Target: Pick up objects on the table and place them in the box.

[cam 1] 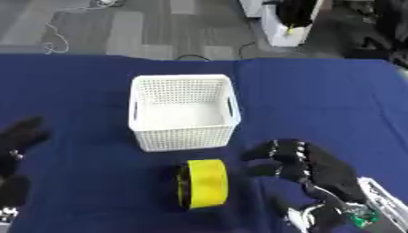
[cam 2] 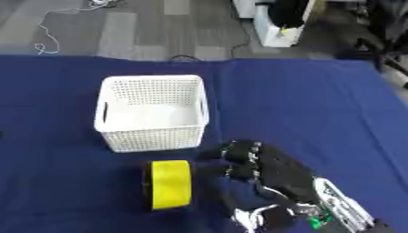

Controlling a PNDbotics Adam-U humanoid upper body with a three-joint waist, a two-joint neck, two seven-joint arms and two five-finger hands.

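Tape roll (cam 1: 204, 184), yellow with black sides, stands on its edge on the blue tabletop (cam 1: 334, 100), just in front of the white box (cam 1: 182, 111) and apart from it. Nothing shows inside the box. Right hand (cam 1: 315, 166) hovers just to the right of the roll, its fingers (cam 1: 271, 152) partly curled toward it, holding nothing and not touching it. Left hand (cam 1: 17, 141) shows at the left edge, well apart, fingers relaxed and open.

White perforated plastic box (cam 1: 183, 111) with side handle slots, upright, open top, nothing inside, yellow roll with black sides (cam 1: 203, 184) standing on edge just in front of the box
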